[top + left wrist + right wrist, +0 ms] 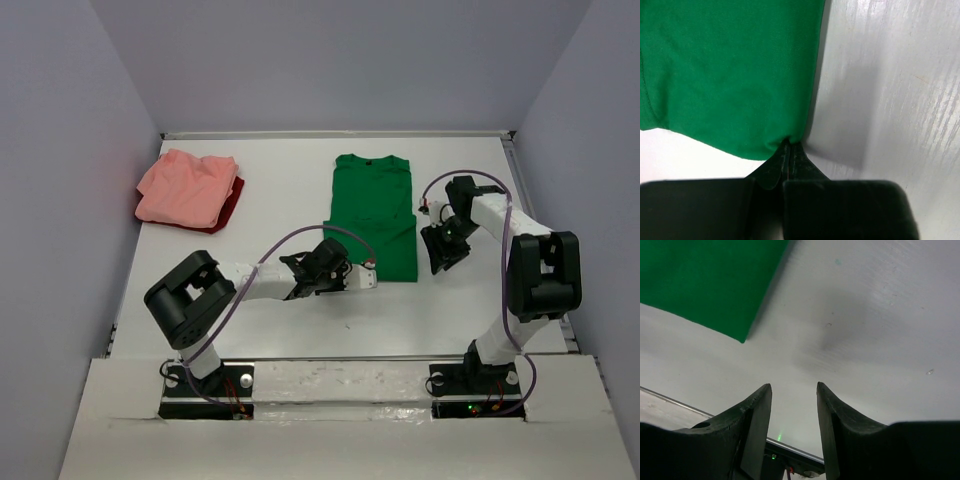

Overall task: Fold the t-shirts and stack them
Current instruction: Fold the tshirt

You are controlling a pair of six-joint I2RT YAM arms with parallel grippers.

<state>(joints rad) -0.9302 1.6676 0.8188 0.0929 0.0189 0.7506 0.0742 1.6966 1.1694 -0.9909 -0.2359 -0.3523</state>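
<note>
A bright green t-shirt (pixel 372 212), folded into a long strip, lies flat at the middle of the table. My left gripper (pixel 342 272) is at its near left corner. In the left wrist view the left gripper (pixel 790 145) is shut on the hem corner of the green t-shirt (pixel 730 70), which bunches at the tips. At the back left, a salmon-pink t-shirt (pixel 185 187) lies folded on dark red cloth (pixel 233 203). My right gripper (pixel 440 254) hangs open just right of the green shirt. In the right wrist view the right gripper (pixel 794 386) holds nothing over bare table, with the green shirt's corner (pixel 705 280) ahead to its left.
The white table (pixel 280 190) is walled by grey panels at the back and both sides. A metal rail (pixel 670 397) marks the table's edge under the right wrist. Both arm bases stand at the near edge.
</note>
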